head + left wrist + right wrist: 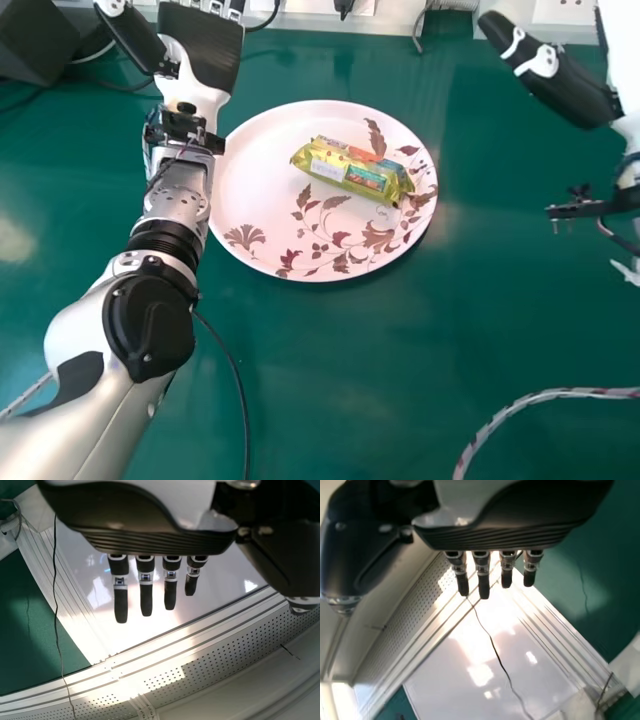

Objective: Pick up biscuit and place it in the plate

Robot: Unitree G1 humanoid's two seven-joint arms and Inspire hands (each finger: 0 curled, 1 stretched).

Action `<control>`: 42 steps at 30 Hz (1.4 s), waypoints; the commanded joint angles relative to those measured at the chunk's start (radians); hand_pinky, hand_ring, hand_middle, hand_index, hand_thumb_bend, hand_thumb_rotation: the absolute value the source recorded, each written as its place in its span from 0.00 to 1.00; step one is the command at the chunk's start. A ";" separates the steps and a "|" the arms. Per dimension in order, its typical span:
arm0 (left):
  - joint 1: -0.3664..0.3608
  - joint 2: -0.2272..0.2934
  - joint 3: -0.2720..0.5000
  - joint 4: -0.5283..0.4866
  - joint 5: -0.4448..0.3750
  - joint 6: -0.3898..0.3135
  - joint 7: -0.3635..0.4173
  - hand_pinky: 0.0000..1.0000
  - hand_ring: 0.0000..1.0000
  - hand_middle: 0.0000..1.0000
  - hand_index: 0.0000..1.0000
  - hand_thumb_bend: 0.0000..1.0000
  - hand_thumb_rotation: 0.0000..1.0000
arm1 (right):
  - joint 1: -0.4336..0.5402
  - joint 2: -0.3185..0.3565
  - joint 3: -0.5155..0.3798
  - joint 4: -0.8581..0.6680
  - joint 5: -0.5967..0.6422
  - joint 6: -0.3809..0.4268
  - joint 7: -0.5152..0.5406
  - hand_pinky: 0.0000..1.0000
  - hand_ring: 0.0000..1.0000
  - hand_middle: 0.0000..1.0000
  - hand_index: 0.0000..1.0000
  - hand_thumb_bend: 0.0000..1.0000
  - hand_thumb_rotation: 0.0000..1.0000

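Biscuit point(352, 170) lies towards the right rim of the plate point(265, 185), slanting far-left to near-right, nearer my left hand point(208, 48) than my right hand point(568, 88), all fingers observed released.

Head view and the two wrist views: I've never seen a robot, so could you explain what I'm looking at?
This is a human-shaped robot with two arms. The head view looks forward and down from its head: a green table holds a round, leaf-patterned plate, and a wrapped biscuit lies on it. The left robot hand is beyond the plate's left side; the right robot hand is off to the right. Each wrist view comes from a camera at that wrist, with its own hand hanging in from the top, fingers straight. Neither holds anything.
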 commanded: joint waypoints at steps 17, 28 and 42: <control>0.011 0.014 -0.008 0.000 0.006 0.021 0.005 0.87 0.89 0.96 1.00 0.95 0.83 | -0.030 0.028 -0.067 0.273 0.476 -0.250 0.171 1.00 0.95 0.92 0.92 1.00 0.78; 0.011 0.018 -0.009 0.001 0.015 0.019 0.008 0.92 0.91 0.97 1.00 1.00 0.81 | -0.073 0.096 -0.103 0.411 0.719 -0.320 0.322 1.00 0.94 0.91 0.93 1.00 0.75; 0.009 0.021 0.002 -0.002 0.000 0.040 0.016 0.83 0.86 0.94 0.97 1.00 0.74 | -0.157 0.181 -0.197 0.539 0.979 -0.274 0.462 0.74 0.86 0.84 0.90 0.98 0.75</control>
